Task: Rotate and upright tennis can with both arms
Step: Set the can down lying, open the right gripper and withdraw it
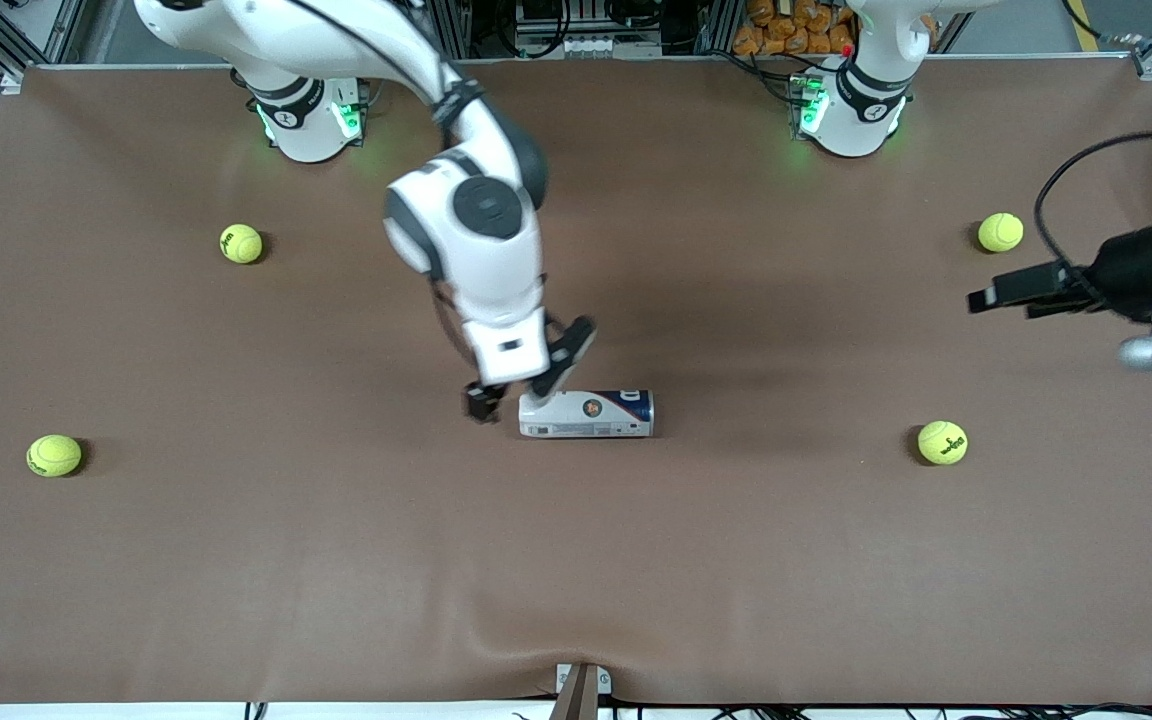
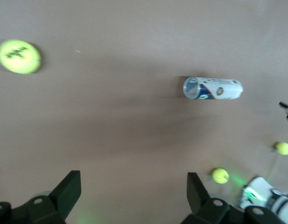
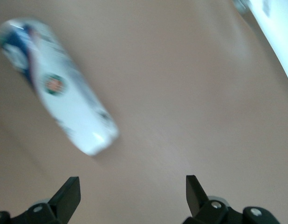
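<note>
White and dark-blue can [image 1: 587, 414] with small round orange logo; yellow-green balls [image 1: 241, 243]; plain brown table [image 1: 576, 560]; black grippers [image 1: 521, 392].

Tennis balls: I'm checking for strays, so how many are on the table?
5: two toward the right arm's end, two toward the left arm's end. The fifth is at the far middle, hidden from the front view by the right arm.

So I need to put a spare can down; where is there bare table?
Bare table nearer the camera than the tennis can, between the two nearer tennis balls. Crowded at the can's end, under the open right gripper. The open left gripper waits aside.
</note>
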Action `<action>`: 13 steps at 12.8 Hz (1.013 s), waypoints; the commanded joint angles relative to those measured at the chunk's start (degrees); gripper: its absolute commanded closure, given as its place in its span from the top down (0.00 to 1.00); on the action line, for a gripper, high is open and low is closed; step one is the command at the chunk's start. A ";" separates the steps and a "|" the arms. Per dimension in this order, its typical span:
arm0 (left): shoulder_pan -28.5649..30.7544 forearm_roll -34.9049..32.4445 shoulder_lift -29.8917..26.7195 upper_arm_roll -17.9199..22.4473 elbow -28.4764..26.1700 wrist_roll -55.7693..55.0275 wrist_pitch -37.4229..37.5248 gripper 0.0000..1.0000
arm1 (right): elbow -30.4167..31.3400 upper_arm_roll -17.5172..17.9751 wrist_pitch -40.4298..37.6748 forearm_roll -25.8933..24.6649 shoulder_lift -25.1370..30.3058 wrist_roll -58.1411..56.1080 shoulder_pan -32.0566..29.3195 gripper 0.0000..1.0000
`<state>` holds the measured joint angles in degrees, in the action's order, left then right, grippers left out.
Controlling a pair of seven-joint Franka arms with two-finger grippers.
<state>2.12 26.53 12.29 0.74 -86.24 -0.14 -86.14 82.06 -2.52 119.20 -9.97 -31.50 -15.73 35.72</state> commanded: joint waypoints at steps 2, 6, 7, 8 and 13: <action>0.08 6.76 4.66 -0.39 0.55 0.75 -0.25 1.00 | 1.79 1.29 -7.29 2.13 5.03 0.62 -12.74 1.00; -0.36 14.57 5.46 -1.09 -7.59 10.20 -6.12 1.00 | 1.79 1.11 -19.24 8.38 11.79 0.87 -23.75 1.00; -0.19 18.43 5.46 -1.09 -11.02 13.56 -8.32 1.00 | 1.87 0.94 -21.53 8.47 13.81 1.05 -25.86 1.00; -0.10 21.69 6.16 -1.09 -13.31 16.90 -9.38 1.00 | 2.66 -0.02 -22.51 8.47 16.09 1.05 -27.36 1.00; -1.15 26.99 11.95 -1.88 -13.86 25.87 -10.18 1.00 | 6.62 -3.63 -27.51 8.56 26.12 1.92 -33.51 1.00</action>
<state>1.37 51.45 23.11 -0.54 -99.98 22.56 -95.36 85.36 -6.85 93.24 -2.62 -10.06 -15.68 4.25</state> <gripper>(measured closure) 0.000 0.000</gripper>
